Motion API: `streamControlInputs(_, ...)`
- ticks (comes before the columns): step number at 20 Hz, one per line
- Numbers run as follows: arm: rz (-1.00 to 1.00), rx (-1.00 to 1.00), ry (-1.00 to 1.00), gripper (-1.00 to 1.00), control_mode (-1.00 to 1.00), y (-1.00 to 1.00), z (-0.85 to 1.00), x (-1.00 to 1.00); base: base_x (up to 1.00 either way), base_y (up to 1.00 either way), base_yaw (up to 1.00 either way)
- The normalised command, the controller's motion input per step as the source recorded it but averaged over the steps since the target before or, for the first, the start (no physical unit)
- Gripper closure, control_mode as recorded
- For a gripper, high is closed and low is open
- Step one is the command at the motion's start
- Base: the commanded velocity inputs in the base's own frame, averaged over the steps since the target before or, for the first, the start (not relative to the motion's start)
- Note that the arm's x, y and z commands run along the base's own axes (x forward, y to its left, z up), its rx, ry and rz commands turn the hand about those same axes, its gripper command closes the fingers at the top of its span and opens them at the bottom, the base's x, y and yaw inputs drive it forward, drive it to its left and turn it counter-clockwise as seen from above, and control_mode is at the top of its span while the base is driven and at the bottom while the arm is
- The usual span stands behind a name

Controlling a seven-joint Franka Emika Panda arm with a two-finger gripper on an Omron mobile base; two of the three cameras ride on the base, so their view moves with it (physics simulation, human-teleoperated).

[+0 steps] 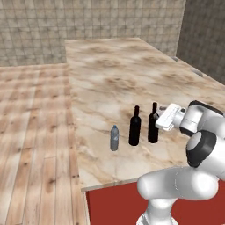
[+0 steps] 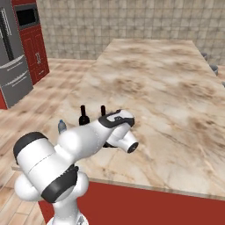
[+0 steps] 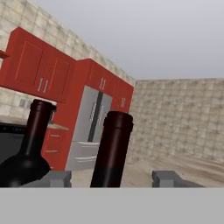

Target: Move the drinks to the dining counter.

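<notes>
Three drinks stand upright near the front edge of the dining counter (image 1: 132,74): a clear water bottle (image 1: 114,138) on the left, a black wine bottle (image 1: 135,126) in the middle, and a second black wine bottle (image 1: 153,123) on the right. My gripper (image 1: 161,115) is level with the right bottle's neck. In the hand view that neck (image 3: 111,148) rises between my gripper's (image 3: 111,178) two fingertips (image 3: 56,178), which stand apart from it on both sides, open. The other wine bottle (image 3: 28,151) shows to its left. From the right base view my arm partly hides the bottles (image 2: 83,116).
Wooden floor (image 1: 30,132) lies left of the counter, whose red base (image 1: 114,206) shows below the front edge. A steel fridge (image 2: 15,66) and red cabinets (image 2: 35,48) stand far left. The marbled slab stretches wide behind and to the right of the bottles.
</notes>
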Motion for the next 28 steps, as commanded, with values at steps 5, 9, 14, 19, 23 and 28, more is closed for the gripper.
streamControlInputs(5, -0.01, 0.00, 0.00, -1.00, -1.00, 0.03, 0.00, -0.04, 0.00, 0.00, 0.00)
streamControlInputs(9, -0.04, 0.00, 0.00, -1.00, -1.00, 0.00, 0.15, -0.18, 0.00, 0.00, 0.00)
streamControlInputs(14, -0.05, 0.00, -0.01, -1.00, -1.00, -0.03, 0.31, -0.32, 0.00, 0.00, 0.00)
streamControlInputs(19, -0.04, 0.00, -0.07, -1.00, -1.00, -0.01, 0.66, -0.49, 0.00, 0.00, 0.00)
streamControlInputs(23, -0.03, 0.00, -0.04, -1.00, -1.00, 0.00, 0.97, -0.58, 0.00, 0.00, 0.00)
streamControlInputs(28, -0.06, -0.04, 0.01, -1.00, -1.00, -0.04, 0.81, -0.76, 0.00, 0.00, 0.00)
